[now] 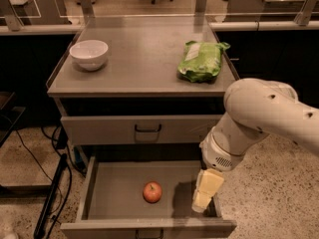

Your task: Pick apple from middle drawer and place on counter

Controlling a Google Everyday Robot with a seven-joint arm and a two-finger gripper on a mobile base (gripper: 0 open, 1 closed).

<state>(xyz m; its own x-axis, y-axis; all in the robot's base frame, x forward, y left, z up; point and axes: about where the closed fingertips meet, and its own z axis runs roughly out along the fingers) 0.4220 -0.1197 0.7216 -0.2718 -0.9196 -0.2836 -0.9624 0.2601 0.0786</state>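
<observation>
Below the front edge of the counter [144,59], the middle drawer [99,195] is pulled out and its flat grey floor is seen from above. The apple [152,191] is lying on this floor, about under the middle of the front edge, a little nearer to the drawer's front panel than to its back. The short stem is turned upward.

The gripper [203,203] is lowered into the same drawer, below the front right corner of the counter and just beside the drawer's right wall. It is pointed downward and is kept apart from the apple, with bare floor between them. Whether it is set wide or narrow cannot be told. The thick white arm [259,113] is reached in from the right side.

Above the open drawer, the top drawer [99,129] is closed, with a small handle [147,129] on its face.

On the counter, a white bowl [88,54] is placed near the left edge and a green bag [202,60] near the right edge, well apart.
</observation>
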